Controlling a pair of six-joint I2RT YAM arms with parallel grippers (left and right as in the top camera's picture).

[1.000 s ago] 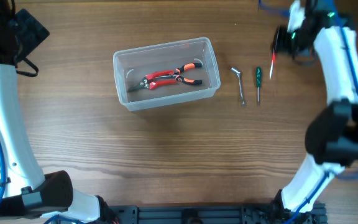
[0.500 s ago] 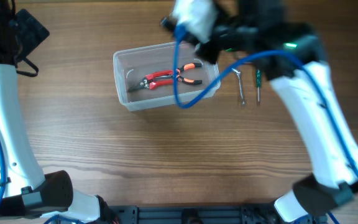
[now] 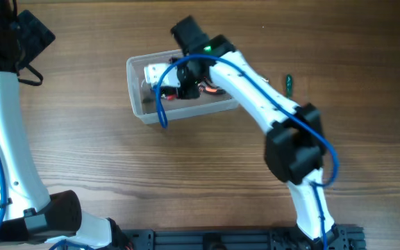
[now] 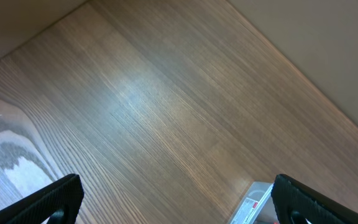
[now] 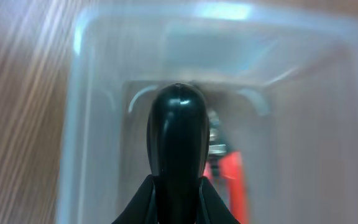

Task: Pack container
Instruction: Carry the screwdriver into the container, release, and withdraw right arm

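Note:
The clear plastic container [image 3: 135, 104] stands at the table's back middle with red-handled pliers [image 3: 210, 89] inside. My right gripper [image 3: 167, 82] reaches into its left half. In the right wrist view the right gripper [image 5: 178, 190] is shut on a black rounded tool handle [image 5: 178, 124], pointing down into the container [image 5: 79, 56], next to the pliers [image 5: 230, 180]. My left gripper [image 4: 179, 208] is open and empty, high over bare table at the far left. A corner of the container [image 4: 257, 202] shows at the bottom of the left wrist view.
A green-handled screwdriver [image 3: 288, 83] lies on the table right of the container, partly behind my right arm. The right arm [image 3: 255, 90] stretches across the container's right end. The left arm [image 3: 5, 139] stands along the left edge.
My right arm has swung left from the table's back right to over and into the container, carrying its tool. The metal key beside the green screwdriver is now hidden by the arm.

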